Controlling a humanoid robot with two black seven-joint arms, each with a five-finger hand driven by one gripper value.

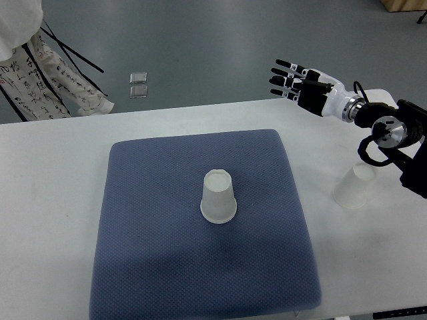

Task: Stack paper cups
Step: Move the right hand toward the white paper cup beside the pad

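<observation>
A white paper cup (218,196) stands upside down near the middle of the blue mat (153,253). A second white paper cup (355,187) stands upside down on the white table (53,200), right of the mat and partly behind my right forearm. My right hand (291,79) hovers high over the table's far edge, well above and behind both cups. Its fingers are stretched out straight toward the left and hold nothing. The left arm does not show.
A person in a white garment with black script (40,73) stands at the far left beyond the table. Two small square tiles (139,85) lie on the grey floor behind the table.
</observation>
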